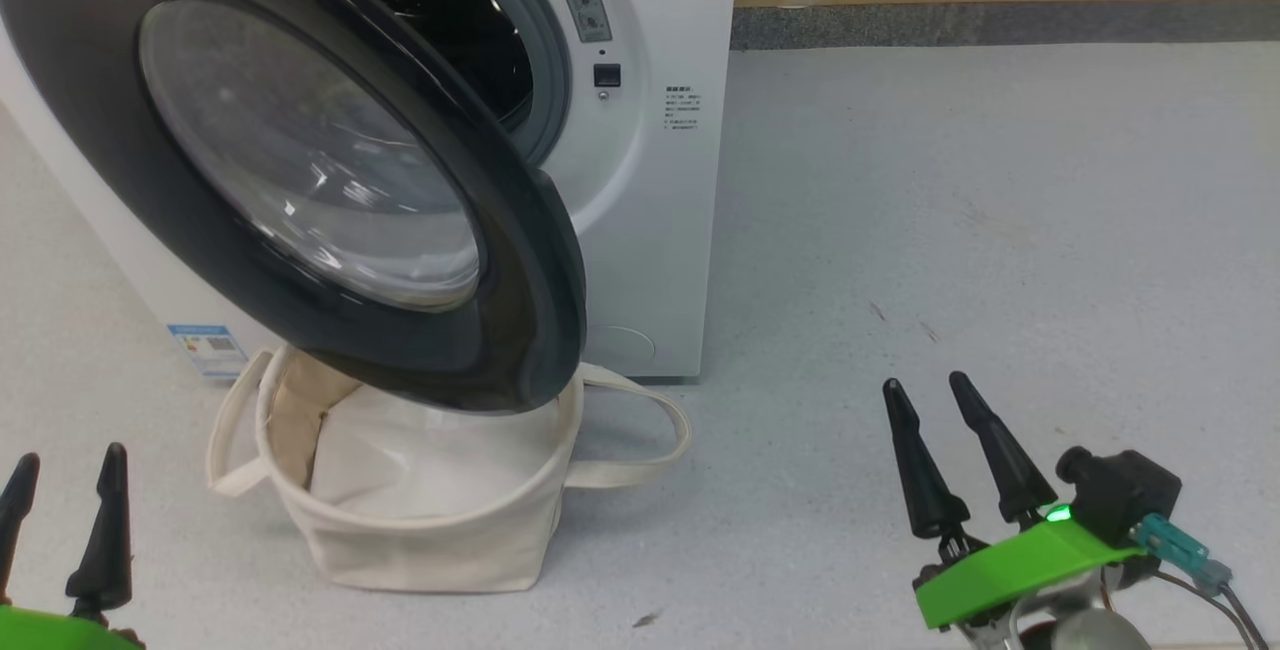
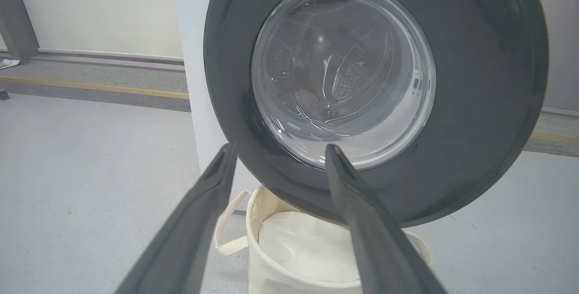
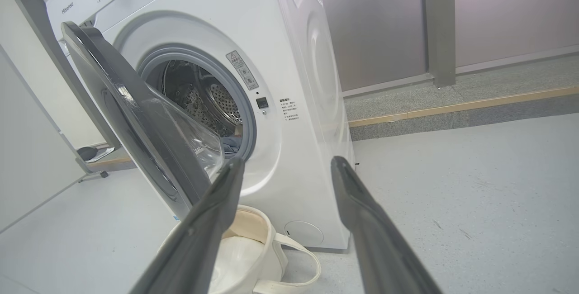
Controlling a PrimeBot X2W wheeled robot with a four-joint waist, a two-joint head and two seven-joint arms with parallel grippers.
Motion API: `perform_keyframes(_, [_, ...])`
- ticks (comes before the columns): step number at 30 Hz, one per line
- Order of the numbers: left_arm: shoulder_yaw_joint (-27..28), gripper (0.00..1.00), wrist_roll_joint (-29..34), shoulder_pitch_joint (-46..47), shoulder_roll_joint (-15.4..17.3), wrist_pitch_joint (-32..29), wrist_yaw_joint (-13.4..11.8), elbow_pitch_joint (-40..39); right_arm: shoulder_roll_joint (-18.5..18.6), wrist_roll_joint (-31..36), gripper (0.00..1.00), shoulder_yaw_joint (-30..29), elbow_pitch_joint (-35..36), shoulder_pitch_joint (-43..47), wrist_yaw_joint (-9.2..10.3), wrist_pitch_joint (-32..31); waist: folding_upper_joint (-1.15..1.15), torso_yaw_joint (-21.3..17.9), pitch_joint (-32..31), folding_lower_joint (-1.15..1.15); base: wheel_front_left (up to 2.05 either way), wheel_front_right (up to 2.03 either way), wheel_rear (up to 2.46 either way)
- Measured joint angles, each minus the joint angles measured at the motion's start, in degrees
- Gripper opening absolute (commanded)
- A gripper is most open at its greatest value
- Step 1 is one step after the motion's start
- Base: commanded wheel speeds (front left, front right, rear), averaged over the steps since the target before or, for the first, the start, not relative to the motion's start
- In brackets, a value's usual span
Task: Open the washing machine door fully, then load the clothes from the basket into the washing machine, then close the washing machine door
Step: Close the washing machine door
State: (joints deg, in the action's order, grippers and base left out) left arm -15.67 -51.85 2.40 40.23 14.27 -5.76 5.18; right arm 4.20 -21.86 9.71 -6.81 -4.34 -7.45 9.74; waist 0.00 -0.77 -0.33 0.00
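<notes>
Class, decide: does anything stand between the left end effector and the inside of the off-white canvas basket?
Yes: the round, glossy black-rimmed glass washing machine door, partly open, overhangs the far side of the off-white canvas basket. Bare grey floor lies between the open left end effector and the basket.

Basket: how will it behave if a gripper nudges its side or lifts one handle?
Probably floppy: the basket has soft canvas walls and an uneven rim, so a nudge likely dents it before it slides. Likely light: a white pad is all I see inside. Lifted by one handle, it would probably tilt and sag.
</notes>
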Motion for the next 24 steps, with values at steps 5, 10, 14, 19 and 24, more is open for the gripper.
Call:
perform_keyframes(5, [0.54, 1.0, 0.02, 0.0, -0.01, 0.0, 0.22, 0.0, -0.02, 0.0, 1.0, -0.83, 0.29, 0.02, 0.0, -0.07, 0.0, -0.28, 0.22, 0.0, 0.0, 0.0, 0.0])
perform_keyframes(10, [0.6, 1.0, 0.09, 0.0, -0.04, 0.0, 0.26, 0.01, -0.08, 0.09, 1.0, -1.36, 0.45, 0.08, 0.0, -0.16, 0.0, -0.45, 0.42, 0.0, 0.0, 0.0, 0.0])
perform_keyframes(14, [0.6, 1.0, 0.1, 0.0, -0.16, 0.0, 0.27, -0.02, -0.12, 0.3, 0.0, -1.68, 1.16, 0.09, 0.0, -0.16, 0.0, -0.31, 0.55, 0.0, 0.0, 0.0, 0.0])
perform_keyframes(19, [0.52, 1.0, 0.6, 0.06, -0.77, 0.0, 0.62, -0.09, -0.16, 0.73, 0.0, -1.79, 3.3, -0.05, 0.0, -0.73, 0.0, 0.41, 0.86, 0.0, 0.0, 0.0, 0.0])
perform_keyframes(24, [-0.92, 1.0, 1.01, 0.7, -1.87, 0.0, 0.86, -0.08, -0.18, 1.18, 0.0, 0.24, 6.23, -3.19, 0.0, -2.29, 0.0, 1.72, 1.66, 0.0, 0.0, 0.0, 0.0])
